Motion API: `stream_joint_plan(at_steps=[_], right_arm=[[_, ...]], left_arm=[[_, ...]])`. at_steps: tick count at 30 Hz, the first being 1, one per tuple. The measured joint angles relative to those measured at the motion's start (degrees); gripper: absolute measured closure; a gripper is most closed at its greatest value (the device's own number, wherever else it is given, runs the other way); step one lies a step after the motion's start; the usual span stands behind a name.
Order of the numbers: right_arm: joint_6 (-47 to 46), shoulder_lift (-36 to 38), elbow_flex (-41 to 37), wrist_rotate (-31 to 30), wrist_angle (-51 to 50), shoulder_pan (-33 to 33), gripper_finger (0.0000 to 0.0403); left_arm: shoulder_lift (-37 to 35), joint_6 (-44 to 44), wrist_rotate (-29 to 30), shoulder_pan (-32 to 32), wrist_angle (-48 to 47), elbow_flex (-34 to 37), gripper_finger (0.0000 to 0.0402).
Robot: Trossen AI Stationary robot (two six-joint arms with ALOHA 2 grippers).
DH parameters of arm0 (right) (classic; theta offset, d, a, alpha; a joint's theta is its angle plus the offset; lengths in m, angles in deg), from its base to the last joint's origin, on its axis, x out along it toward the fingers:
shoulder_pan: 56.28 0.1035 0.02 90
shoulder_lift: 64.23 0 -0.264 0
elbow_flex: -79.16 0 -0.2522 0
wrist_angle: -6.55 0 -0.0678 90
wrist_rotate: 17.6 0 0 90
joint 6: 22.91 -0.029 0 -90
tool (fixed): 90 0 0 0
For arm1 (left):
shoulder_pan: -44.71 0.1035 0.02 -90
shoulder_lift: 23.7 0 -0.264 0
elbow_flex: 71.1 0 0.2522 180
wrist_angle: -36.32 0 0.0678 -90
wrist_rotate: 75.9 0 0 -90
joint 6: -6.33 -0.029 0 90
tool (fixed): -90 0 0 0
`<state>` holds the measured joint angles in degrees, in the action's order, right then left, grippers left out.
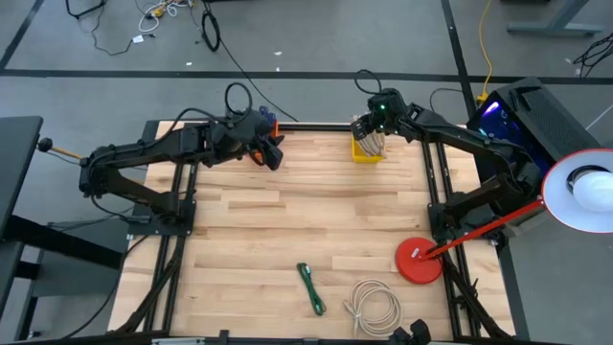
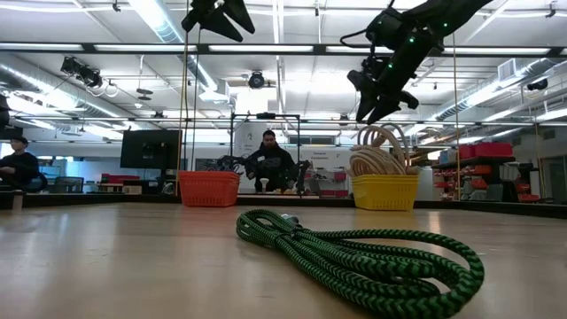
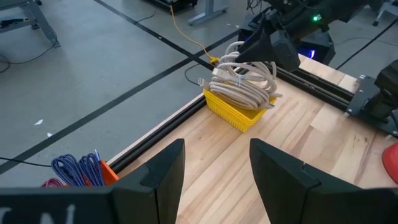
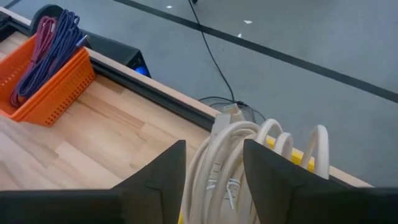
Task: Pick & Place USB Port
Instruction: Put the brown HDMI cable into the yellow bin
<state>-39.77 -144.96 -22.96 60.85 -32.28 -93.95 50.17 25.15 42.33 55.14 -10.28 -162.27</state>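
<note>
A beige cable coil (image 3: 242,84) (image 4: 221,155) stands in a yellow basket (image 1: 367,151) (image 2: 385,190) at the table's far edge. My right gripper (image 1: 369,129) (image 2: 365,115) (image 4: 214,180) is part open at the top of that coil, fingers on either side of its loops. My left gripper (image 1: 271,158) (image 3: 217,180) is open and raised beside an orange basket (image 2: 208,188) (image 4: 50,87) holding purple and red cables (image 4: 50,43). A green braided cable (image 1: 310,287) (image 2: 354,257) and a white cable coil (image 1: 374,307) lie flat on the table's near part.
A red lamp base (image 1: 419,261) with a slanted red arm sits at the table's near right, its white shade (image 1: 584,187) off the right edge. Dark rails frame the table. Bare wood (image 1: 316,211) lies between the baskets and the near cables. People show far behind.
</note>
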Motion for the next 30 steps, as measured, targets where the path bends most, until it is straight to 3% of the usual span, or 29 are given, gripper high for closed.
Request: stream_joint_plan(at_steps=[7, 11, 17, 19, 27, 30], right_arm=[[0.4, 1.2, 0.3, 1.3, 0.9, 0.0, 0.0243], [0.9, 3.1, 3.5, 9.3, 0.5, 2.2, 0.0243], [1.0, 4.6, 6.5, 20.0, 0.1, 10.8, 0.0243], [0.8, 4.8, 6.6, 20.0, -1.0, 14.8, 0.0243], [-0.2, 4.6, 5.8, 10.5, -15.8, 29.7, 0.0243], [-2.8, 4.6, 5.2, 11.0, -17.7, 32.8, 0.0243]], left_arm=[[0.0, -0.1, 0.0, 0.5, 0.0, 0.0, 0.0216], [0.0, -0.1, 0.0, 0.8, -0.1, 0.0, 0.0216], [0.0, -0.2, 0.0, 0.8, -0.2, 0.0, 0.0216], [0.0, -0.2, 0.0, 0.8, -0.3, 0.0, 0.0216], [0.0, 0.1, -2.9, 0.7, -0.5, 0.0, 0.0216], [0.0, 0.6, -4.3, 0.6, -0.5, 0.0, 0.0216]])
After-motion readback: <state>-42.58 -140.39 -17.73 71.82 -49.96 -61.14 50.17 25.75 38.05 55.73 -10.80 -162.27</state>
